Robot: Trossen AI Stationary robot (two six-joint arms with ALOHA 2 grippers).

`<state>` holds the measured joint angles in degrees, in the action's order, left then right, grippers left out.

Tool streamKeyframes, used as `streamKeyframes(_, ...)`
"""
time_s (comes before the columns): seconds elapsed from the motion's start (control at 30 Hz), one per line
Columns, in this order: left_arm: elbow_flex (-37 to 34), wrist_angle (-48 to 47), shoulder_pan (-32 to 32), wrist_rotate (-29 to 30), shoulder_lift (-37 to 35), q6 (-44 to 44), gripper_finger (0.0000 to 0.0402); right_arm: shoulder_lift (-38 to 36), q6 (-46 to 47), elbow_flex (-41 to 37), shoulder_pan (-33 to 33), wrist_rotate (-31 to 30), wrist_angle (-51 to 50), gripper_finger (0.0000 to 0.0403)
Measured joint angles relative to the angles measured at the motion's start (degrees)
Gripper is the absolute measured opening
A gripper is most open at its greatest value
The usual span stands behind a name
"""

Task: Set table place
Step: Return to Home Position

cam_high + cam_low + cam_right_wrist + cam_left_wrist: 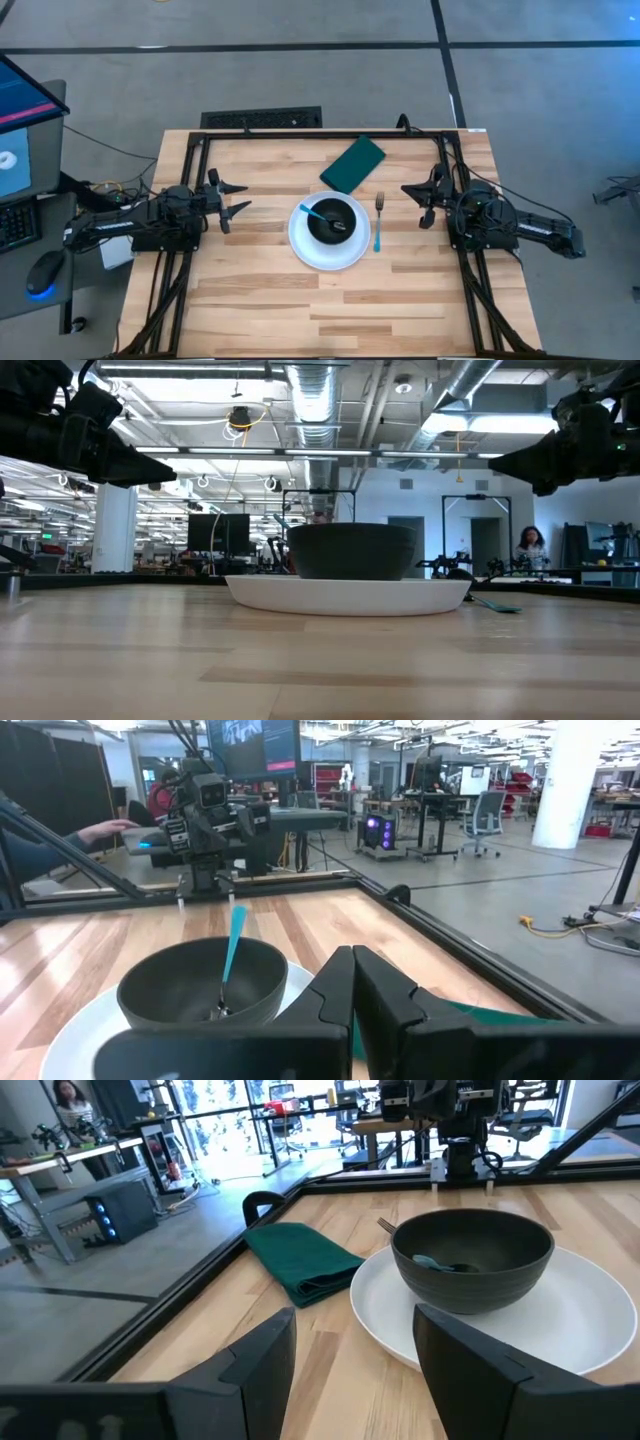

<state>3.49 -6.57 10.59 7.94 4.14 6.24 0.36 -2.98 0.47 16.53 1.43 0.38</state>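
Both arms are dark, almost black, with a matte surface and no bright markings that can be read. The left arm (pixel 150 218) and the right arm (pixel 500 220) each have a blocky housing near the wrist and a longer, slimmer link behind it. From above, the jaws look like thin pointed prongs. In the left wrist view the fingers (pixel 265 1355) are broad flat plates of dark grey with slanted, bevelled edges, and they sit on a straight grey bar. The fingers (pixel 330 990) of the right arm have the same angular wedge shape, with the same bar under them. Seen from the opposite wrist, each arm shows a boxy black head; thin black cables run from the left one.
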Motion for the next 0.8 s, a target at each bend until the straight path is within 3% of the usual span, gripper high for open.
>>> streamKeyframes(0.8, -0.02, -0.01, -0.01, 0.00, 0.00, 0.00, 0.0194, 0.00, 0.00, 0.00, 0.00, 0.02, 0.00, 0.0031)
